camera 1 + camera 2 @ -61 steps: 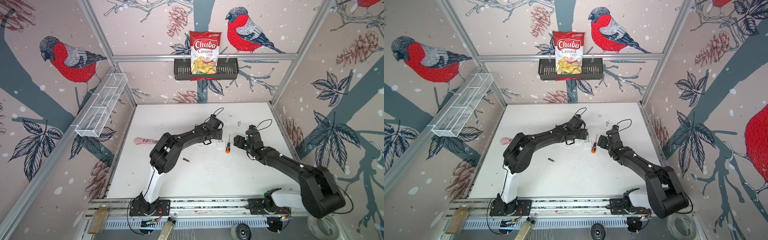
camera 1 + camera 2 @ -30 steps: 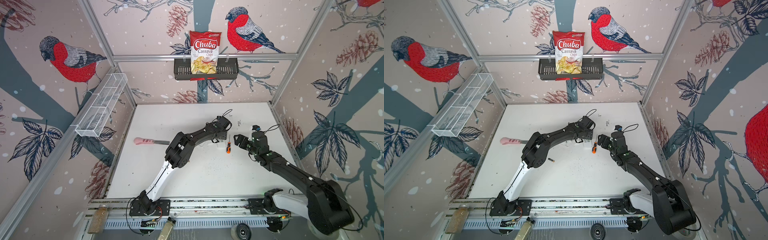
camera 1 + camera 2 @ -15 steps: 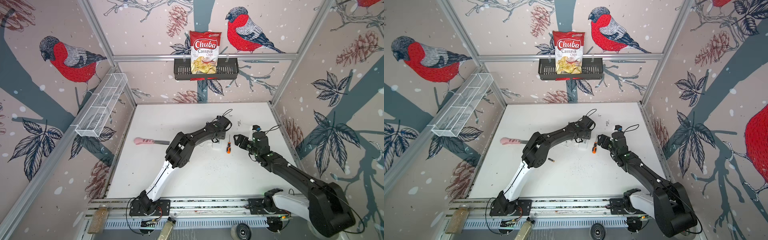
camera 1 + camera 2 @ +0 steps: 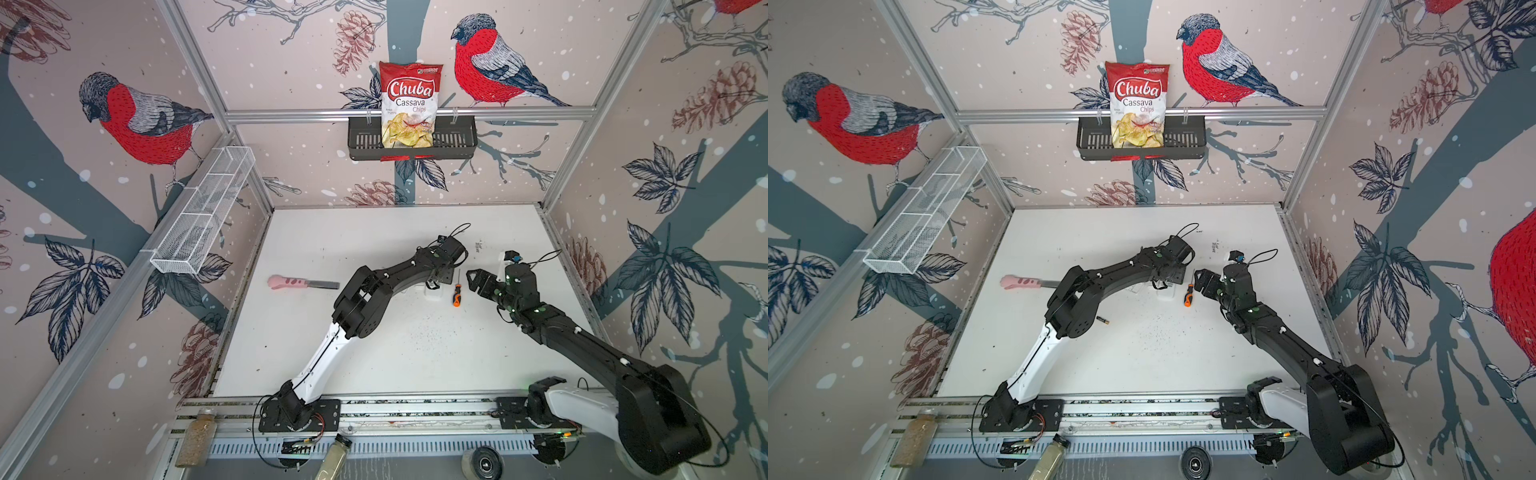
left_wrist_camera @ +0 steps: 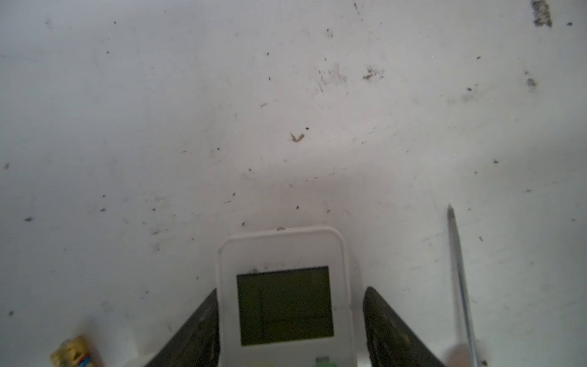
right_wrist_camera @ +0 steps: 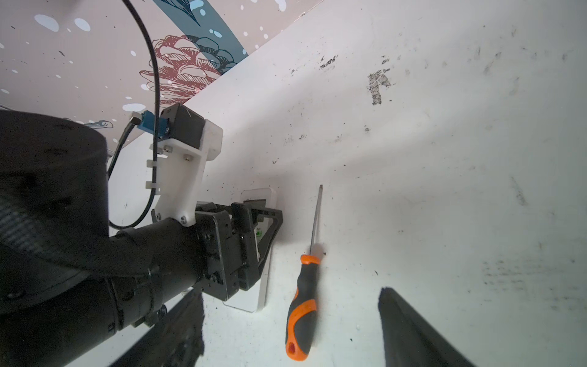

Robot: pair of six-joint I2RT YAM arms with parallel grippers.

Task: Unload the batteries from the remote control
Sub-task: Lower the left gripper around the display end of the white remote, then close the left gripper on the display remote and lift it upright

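The white bench (image 4: 415,365) is scuffed and speckled, boxed in by walls papered with red-breasted birds. 1 of the batteries (image 4: 1101,320), a slim black cylinder with a gold end, shows in a top view. It lies flat on the bench just beside the left arm's elbow, well apart from the remote control (image 5: 282,302). The remote control is white and lies screen up near the middle of the bench, so its battery side is hidden.

The left gripper (image 5: 290,291) straddles it with its jaws spread. 1 finger (image 5: 203,327) is against the remote control's edge and the other stands just clear of it. An orange-and-black-handled screwdriver (image 6: 301,305) lies just beside the remote control, roughly parallel to it. The right gripper (image 4: 471,280) hangs just past the screwdriver, jaws wide apart and holding nothing.

Farther off, a pink-handled knife (image 4: 299,283) lies toward the left wall. A black basket (image 4: 361,141) on the back wall holds a bag of Chuba chips (image 4: 409,104). A white wire rack (image 4: 203,208) hangs on the left wall.
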